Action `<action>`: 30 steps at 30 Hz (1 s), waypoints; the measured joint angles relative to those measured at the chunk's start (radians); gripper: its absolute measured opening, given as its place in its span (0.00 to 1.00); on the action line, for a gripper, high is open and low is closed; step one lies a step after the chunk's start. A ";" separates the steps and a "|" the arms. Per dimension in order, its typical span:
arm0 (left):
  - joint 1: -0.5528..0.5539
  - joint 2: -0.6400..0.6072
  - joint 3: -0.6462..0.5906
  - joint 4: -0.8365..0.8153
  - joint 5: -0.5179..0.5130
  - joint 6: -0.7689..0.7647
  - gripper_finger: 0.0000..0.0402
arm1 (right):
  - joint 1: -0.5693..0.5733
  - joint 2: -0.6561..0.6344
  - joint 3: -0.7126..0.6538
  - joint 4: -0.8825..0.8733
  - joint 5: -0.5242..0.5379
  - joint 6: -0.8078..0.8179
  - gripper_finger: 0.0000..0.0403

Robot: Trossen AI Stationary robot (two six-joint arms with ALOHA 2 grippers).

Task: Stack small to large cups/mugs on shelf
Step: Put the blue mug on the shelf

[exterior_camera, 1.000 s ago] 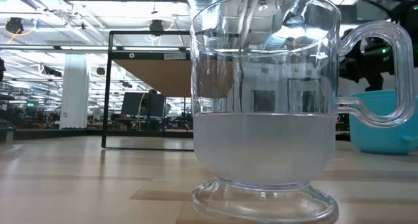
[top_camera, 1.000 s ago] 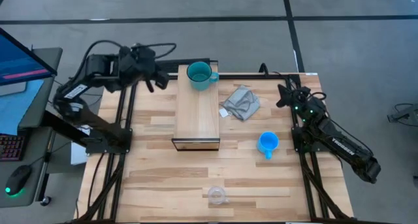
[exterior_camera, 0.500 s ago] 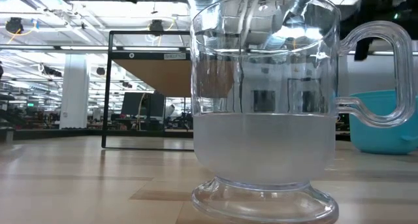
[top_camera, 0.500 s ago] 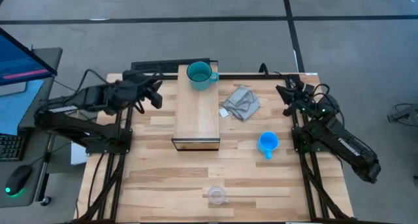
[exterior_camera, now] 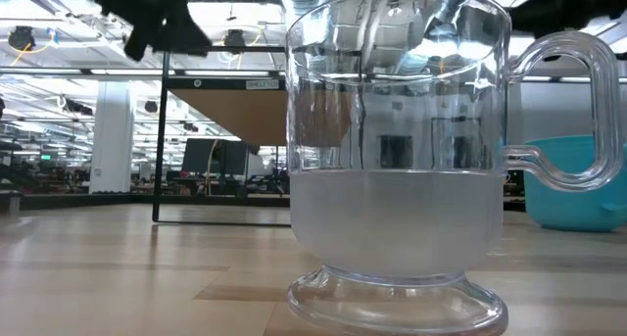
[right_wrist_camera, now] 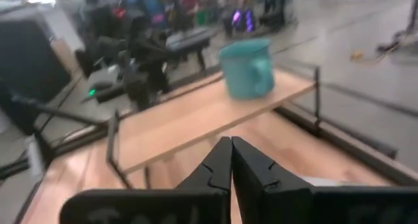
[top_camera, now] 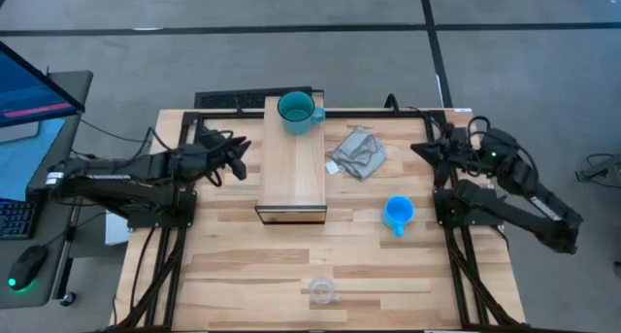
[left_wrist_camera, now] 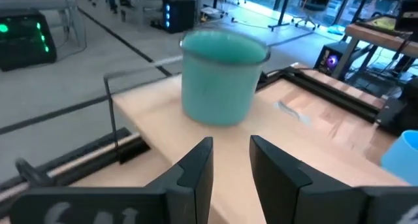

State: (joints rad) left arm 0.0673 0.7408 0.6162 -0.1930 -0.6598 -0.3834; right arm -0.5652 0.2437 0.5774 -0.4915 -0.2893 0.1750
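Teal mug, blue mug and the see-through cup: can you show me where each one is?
teal mug [top_camera: 295,111]: high view, on its open rim, at the shelf's far end.
blue mug [top_camera: 398,213]: high view, inside its bowl.
clear glass cup [exterior_camera: 397,150]: low view, on its front wall.

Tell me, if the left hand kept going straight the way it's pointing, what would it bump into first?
Probably the teal mug on the shelf. The left hand, slightly open, points right at it in its wrist view, with only bare shelf between; how far is unclear.

No readable text — small label on a far frame, too blurred.
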 joint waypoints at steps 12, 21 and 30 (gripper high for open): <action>0.000 -0.089 -0.236 0.110 0.014 -0.121 0.22 | 0.186 0.266 0.150 -0.118 0.005 0.034 0.30; 0.001 -0.153 -0.311 0.140 0.060 -0.089 0.22 | 0.313 0.430 0.289 -0.396 0.004 0.136 0.36; 0.001 -0.168 -0.329 0.124 0.079 -0.084 0.22 | 0.455 0.550 0.307 -0.473 0.002 0.529 0.28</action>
State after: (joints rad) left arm 0.0681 0.5732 0.2871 -0.0695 -0.5809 -0.4671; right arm -0.1099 0.7941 0.8845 -0.9649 -0.2870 0.7040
